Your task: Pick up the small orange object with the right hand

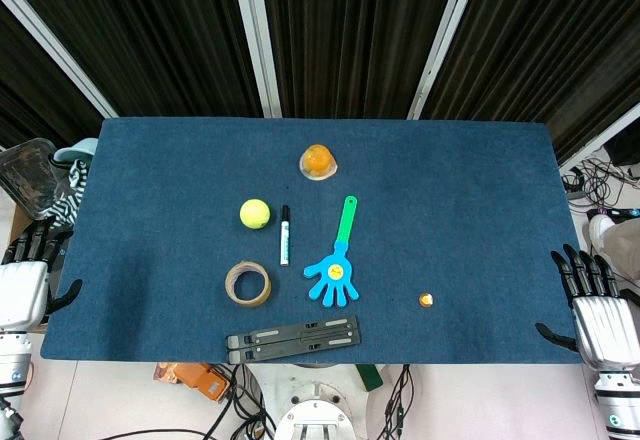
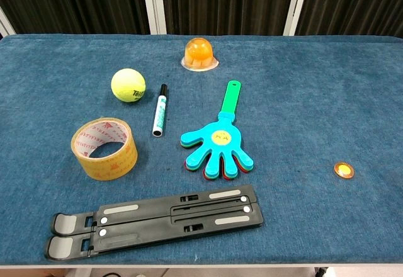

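Right robot hand (image 1: 598, 312) rests at the worktop (image 1: 480, 210) edge, fingers spread, grasping nothing. Small orange object (image 1: 426, 301) lies flat on the blue cloth, well to that hand's left, clear of the blue hand-shaped clapper (image 1: 335, 265) further left. Left robot hand (image 1: 28, 278) sits at the opposite edge, fingers apart, likewise released.
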You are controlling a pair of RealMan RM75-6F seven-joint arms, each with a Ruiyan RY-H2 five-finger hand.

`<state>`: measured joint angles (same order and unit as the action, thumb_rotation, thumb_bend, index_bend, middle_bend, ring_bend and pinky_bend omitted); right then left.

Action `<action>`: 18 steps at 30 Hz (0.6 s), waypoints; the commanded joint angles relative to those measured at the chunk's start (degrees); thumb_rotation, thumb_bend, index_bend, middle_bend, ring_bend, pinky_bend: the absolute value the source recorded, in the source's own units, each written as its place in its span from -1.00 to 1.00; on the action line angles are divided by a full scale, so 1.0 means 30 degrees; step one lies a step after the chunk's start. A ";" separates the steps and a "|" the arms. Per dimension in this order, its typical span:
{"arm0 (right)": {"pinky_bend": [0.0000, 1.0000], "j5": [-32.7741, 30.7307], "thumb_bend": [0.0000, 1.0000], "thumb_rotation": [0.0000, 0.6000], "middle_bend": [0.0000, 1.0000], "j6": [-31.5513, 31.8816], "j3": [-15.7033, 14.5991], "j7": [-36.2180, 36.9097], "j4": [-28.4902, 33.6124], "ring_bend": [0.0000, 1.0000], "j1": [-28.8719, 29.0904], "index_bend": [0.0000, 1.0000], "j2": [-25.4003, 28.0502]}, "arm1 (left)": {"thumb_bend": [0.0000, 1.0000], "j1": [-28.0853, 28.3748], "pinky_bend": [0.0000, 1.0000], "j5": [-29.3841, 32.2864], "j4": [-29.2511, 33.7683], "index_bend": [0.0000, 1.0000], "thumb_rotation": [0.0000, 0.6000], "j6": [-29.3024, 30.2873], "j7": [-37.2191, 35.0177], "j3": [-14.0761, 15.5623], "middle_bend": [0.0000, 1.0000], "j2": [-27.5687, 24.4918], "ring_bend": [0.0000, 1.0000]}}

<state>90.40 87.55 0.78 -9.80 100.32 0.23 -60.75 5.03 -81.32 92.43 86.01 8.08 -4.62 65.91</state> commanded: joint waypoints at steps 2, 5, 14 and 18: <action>-0.96 -0.0067 -0.89 1.00 -1.00 -0.0071 0.0014 -0.0030 -0.0020 -0.96 0.0035 -1.00 -0.0021 | -0.55 0.0021 -0.65 -0.0093 -0.0016 -0.63 1.00 0.0010 0.0059 0.0023 -0.94 0.0001 -0.99; -0.96 -0.0119 -0.90 1.00 -1.00 -0.0099 0.0027 -0.0025 -0.0029 -0.96 0.0046 -1.00 -0.0023 | -0.55 -0.0006 -0.65 -0.0127 0.0002 -0.63 1.00 0.0054 0.0066 0.0041 -0.94 -0.0001 -0.99; -0.96 0.0077 -0.89 1.00 -1.00 -0.0120 0.0083 0.1010 -0.0592 -0.96 0.0188 -1.00 -0.0016 | -0.55 -0.0012 -0.65 0.0011 0.0017 -0.63 1.00 0.0048 0.0106 -0.0027 -0.94 0.0047 -0.99; -0.95 -0.0226 -0.89 1.00 -1.00 -0.1022 0.0199 0.2062 -0.1597 -0.93 0.0696 -1.00 -0.0112 | -0.55 -0.0080 -0.65 -0.0038 0.0110 -0.63 1.00 0.0189 0.0143 -0.0015 -0.94 0.0069 -0.99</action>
<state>90.14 85.68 1.15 -4.61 96.89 1.51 -60.88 4.80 -81.40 92.76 86.57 8.49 -4.69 66.12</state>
